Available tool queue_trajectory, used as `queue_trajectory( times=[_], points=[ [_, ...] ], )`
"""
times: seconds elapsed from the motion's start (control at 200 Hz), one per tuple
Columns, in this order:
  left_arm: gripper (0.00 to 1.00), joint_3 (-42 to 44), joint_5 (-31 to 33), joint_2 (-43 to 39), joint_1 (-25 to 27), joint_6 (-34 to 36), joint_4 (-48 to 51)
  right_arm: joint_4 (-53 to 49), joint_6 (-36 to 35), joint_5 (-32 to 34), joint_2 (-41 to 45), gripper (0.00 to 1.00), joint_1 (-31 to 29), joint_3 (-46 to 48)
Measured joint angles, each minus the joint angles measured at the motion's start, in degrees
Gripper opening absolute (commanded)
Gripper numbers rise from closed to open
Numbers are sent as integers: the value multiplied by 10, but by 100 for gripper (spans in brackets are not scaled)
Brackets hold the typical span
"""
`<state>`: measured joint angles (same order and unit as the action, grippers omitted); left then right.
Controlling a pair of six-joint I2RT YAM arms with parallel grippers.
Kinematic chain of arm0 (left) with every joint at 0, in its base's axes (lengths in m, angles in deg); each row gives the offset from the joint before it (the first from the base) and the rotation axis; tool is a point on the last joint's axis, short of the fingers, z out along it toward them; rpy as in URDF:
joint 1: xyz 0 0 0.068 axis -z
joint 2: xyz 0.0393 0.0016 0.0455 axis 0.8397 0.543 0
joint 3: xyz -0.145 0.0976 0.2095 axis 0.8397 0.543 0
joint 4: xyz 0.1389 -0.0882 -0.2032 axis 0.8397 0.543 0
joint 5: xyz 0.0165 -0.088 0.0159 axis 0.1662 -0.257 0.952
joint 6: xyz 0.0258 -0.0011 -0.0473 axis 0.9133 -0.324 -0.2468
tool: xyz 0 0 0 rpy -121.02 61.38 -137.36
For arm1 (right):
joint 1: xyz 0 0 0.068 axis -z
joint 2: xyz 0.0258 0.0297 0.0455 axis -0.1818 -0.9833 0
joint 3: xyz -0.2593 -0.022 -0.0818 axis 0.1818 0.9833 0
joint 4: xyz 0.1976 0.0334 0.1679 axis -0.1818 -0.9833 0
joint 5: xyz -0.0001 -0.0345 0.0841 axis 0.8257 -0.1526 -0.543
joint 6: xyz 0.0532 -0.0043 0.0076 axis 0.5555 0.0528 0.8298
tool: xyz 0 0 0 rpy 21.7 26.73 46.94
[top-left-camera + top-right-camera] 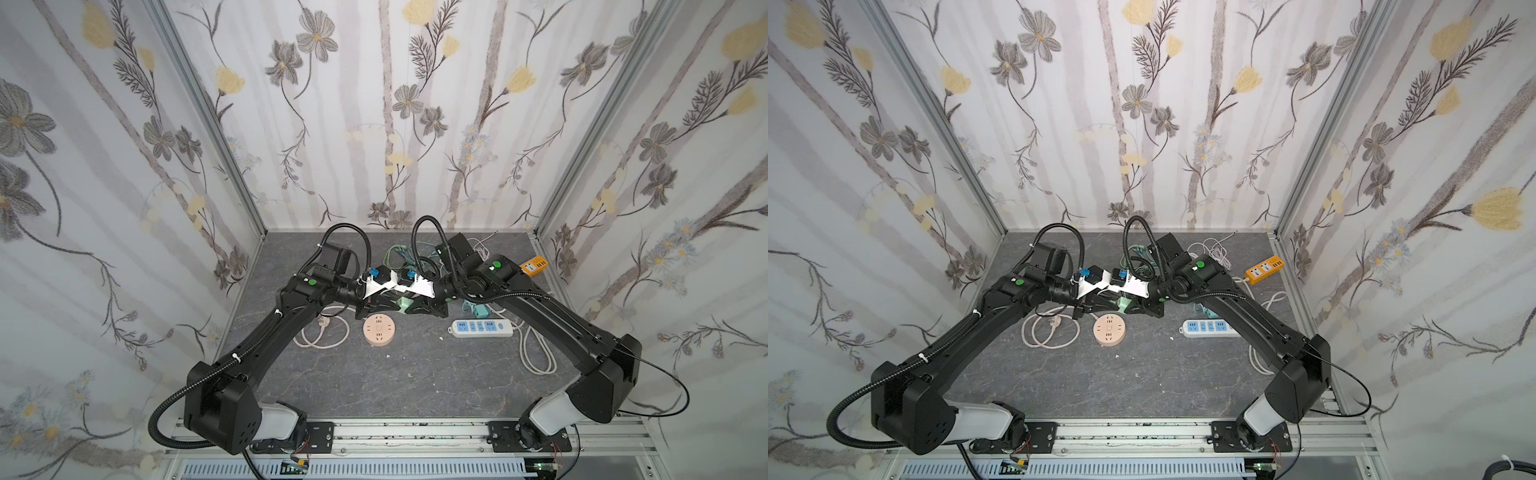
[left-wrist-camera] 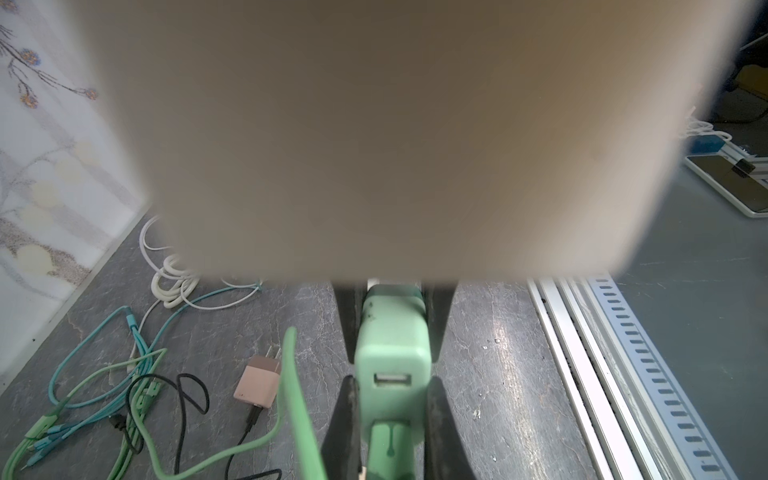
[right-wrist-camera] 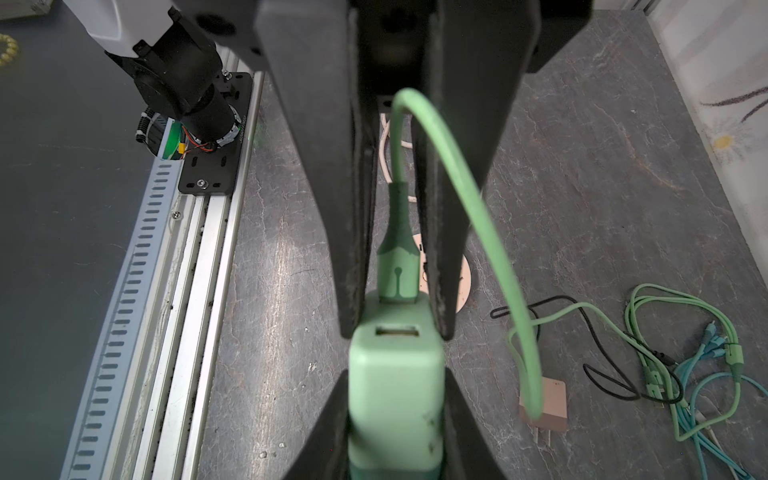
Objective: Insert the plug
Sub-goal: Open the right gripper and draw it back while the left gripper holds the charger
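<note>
Grey stone tabletop [image 1: 415,382] lies under both arms, and you have lots of stuff on it. A round pink socket [image 1: 378,330] sits just in front of the grippers. A white and blue power strip [image 1: 482,328] lies to its right. An orange power strip [image 1: 535,266] sits near the right wall. A white cord [image 1: 322,332] curls in loops on the left. On the far side lie a small pink charger [image 2: 257,382], a thin black cable [image 2: 187,399] and a pile of green and blue cables [image 2: 104,395]. A big blurry tan shape [image 2: 395,145] blocks most of your left wrist view, and you cannot tell what it is.

Your two grippers meet nose to nose in the middle, up off the table. The right gripper [image 3: 397,376] squeezes a green charger block [image 3: 395,386] by its sides. The left gripper [image 2: 391,382] is closed on the green plug [image 3: 397,270]. The plug sits in the block's face with no metal showing, right next to an empty slot [image 3: 397,331]. Plug and block are the same soft green, a bit scuffed. The plug's green cord [image 3: 478,216] bends up between the left fingers and swings down to the table.

The tabletop has pale cracks like marble. Walls with grey and yellow flowers [image 1: 374,104] stand on three sides. A metal rail [image 1: 415,434] runs along the front.
</note>
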<state>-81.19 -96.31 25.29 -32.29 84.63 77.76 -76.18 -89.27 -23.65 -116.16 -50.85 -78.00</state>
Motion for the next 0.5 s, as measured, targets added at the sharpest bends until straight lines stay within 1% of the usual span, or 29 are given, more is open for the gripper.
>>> queue_trajectory(
  times=[0.125, 0.145, 0.235, 0.265, 0.285, 0.295, 0.365, 0.43, 0.5],
  points=[
    [0, 28, 9, -25, -12, -9, -37, 37, 3, -5, 3, 54, 2, 16],
    [0, 34, 12, -30, -14, -15, -44, 45, 7, -7, 5, 58, 3, 21],
    [0, 47, 43, -40, -17, -26, -52, 83, 17, -12, 22, 66, 14, 44],
    [0, 48, 54, -42, -18, -28, -52, 97, 22, -12, 30, 75, 19, 55],
    [0, 49, 62, -42, -18, -28, -52, 111, 27, -12, 36, 83, 23, 65],
    [0, 49, 65, -43, -19, -28, -52, 115, 28, -12, 39, 86, 25, 70],
    [0, 50, 94, -47, -21, -30, -50, 141, 43, -6, 61, 92, 37, 110],
    [0, 50, 119, -50, -21, -30, -45, 157, 50, 1, 87, 95, 49, 146],
    [0, 50, 149, -51, -20, -30, -36, 191, 73, 13, 118, 98, 57, 187]
  ],
)
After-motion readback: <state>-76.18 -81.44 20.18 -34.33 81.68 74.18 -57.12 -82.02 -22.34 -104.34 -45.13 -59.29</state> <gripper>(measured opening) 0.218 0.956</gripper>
